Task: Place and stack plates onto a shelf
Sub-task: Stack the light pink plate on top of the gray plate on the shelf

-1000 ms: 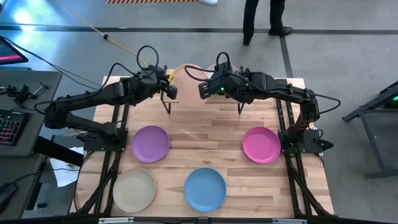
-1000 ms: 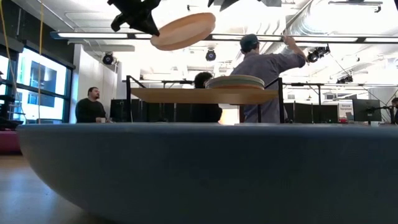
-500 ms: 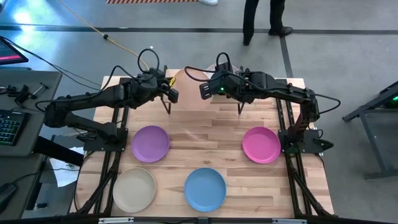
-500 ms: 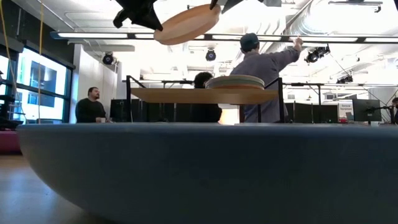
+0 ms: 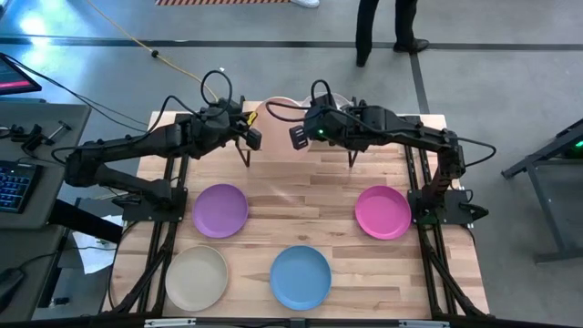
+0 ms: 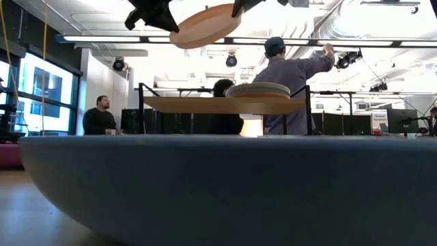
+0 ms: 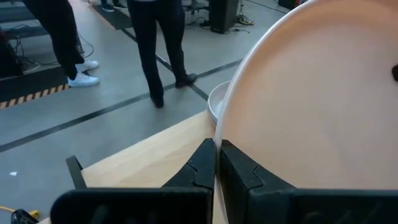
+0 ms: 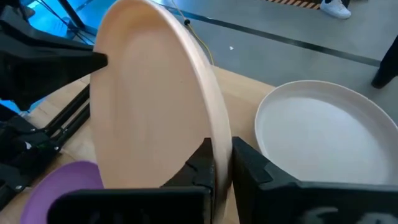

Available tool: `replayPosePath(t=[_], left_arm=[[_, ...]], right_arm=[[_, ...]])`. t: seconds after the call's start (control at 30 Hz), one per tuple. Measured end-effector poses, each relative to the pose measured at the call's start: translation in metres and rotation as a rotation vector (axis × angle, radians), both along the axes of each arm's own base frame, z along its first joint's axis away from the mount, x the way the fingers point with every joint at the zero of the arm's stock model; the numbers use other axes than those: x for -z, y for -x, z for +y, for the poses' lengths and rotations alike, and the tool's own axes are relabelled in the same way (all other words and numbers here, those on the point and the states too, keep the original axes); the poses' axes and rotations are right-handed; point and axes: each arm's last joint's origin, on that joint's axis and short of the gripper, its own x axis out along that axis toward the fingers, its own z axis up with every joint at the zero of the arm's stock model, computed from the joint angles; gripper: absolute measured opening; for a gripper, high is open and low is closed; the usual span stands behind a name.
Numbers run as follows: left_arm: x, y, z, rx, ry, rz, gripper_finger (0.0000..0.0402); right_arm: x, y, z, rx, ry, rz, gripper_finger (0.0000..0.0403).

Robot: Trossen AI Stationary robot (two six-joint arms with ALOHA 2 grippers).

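Note:
A pale pink plate (image 6: 205, 24) hangs tilted in the air above the shelf (image 6: 205, 104), held between both arms. My left gripper (image 5: 251, 138) is shut on its lower left rim and my right gripper (image 5: 296, 137) is shut on its higher right rim. On the shelf's right half rests a stack of plates (image 6: 258, 89) with a pale plate (image 8: 323, 137) on top. Four plates lie flat on the table nearer me: purple (image 5: 220, 210), magenta (image 5: 383, 211), blue (image 5: 301, 276) and beige (image 5: 196, 278). My left gripper pinches the pink plate's rim (image 7: 219, 134) between its two fingers, one on each face, coming from the table's left. That side of the plate is the lower one, and the plate is clear of the shelf. My right gripper has the opposite rim (image 8: 219, 140) between its two fingers, one on each face, coming from the table's right. This side of the plate is the higher one.
The shelf's left half (image 7: 143, 155) lies bare under the held plate. The blue plate (image 6: 218, 184) fills the low view's foreground. People stand and sit in the room beyond the table's far edge (image 6: 290, 89).
My left gripper has lifted the pink plate a little higher above the shelf. My right gripper has closed on the plate's higher rim and now has it between its fingers.

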Motion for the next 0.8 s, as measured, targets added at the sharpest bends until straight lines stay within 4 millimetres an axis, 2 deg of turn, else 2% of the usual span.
replayPosePath(t=[0.27,0.6,0.8], left_arm=[[-0.0002,0.0003,0.0002,-0.002,-0.019,0.017,0.0013],[-0.0002,-0.0002,0.0000,0.039,-0.046,0.056,0.0060],[-0.0097,0.0090,-0.0022,0.035,-0.043,-0.011,0.0080]], right_arm=[[0.0000,-0.0001,0.0000,-0.013,0.011,0.013,0.0003],[0.0004,-0.0004,-0.0022,-0.011,0.009,0.013,0.0001],[-0.0015,0.0016,-0.0023,-0.006,0.012,0.008,0.0001]])
